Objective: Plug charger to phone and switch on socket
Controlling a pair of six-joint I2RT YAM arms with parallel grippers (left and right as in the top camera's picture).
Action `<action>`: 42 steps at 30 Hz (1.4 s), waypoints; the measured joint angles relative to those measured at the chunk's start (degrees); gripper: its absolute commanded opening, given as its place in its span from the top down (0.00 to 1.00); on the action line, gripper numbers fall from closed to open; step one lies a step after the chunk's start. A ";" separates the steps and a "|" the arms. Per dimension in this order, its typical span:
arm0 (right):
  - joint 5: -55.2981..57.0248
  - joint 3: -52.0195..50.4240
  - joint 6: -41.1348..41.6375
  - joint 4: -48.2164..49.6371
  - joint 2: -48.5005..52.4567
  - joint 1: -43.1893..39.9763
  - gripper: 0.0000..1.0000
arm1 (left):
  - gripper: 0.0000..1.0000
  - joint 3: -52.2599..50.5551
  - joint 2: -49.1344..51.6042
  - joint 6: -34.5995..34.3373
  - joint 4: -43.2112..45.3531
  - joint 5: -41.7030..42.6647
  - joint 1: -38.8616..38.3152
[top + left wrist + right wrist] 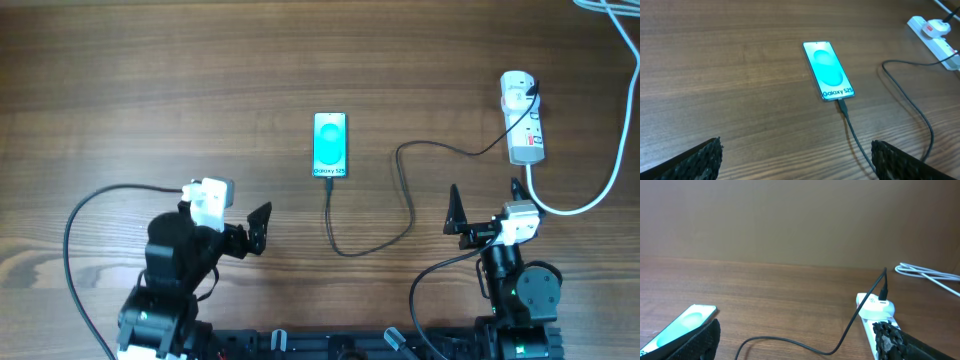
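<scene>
The phone (pixel 330 144) lies flat mid-table with its teal screen lit, also in the left wrist view (pixel 828 71) and at the left edge of the right wrist view (pixel 680 325). The charger (pixel 404 190), a thin black cable, loops from the phone's near short edge to a white plug on the socket (pixel 523 120). Its connector tip (pixel 842 106) sits against the phone's edge. My left gripper (pixel 232 218) (pixel 797 165) stands open, short of the phone. My right gripper (pixel 487 205) (pixel 800 342) is open, just short of the socket (pixel 875 311).
A thick white cord (pixel 590 205) curves from the socket's near end to the right and up along the table's right edge. The cable loop (pixel 345 250) lies between the two grippers. Bare wood surrounds the phone.
</scene>
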 measured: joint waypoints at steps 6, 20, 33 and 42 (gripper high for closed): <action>0.00 0.00 0.00 0.00 0.00 0.00 0.00 | 0.00 -7.02 -10.95 0.15 2.14 1.38 3.67; 0.00 0.00 0.00 0.00 0.00 0.00 0.00 | 0.00 -17.51 -30.01 -3.37 14.32 1.38 10.25; 0.00 0.00 0.00 0.00 0.00 0.00 0.00 | 0.00 -19.19 -30.01 -1.38 16.02 -5.99 10.40; 0.00 0.00 0.00 0.00 0.00 0.00 0.00 | 0.00 -19.19 -30.01 2.99 15.52 -11.39 11.41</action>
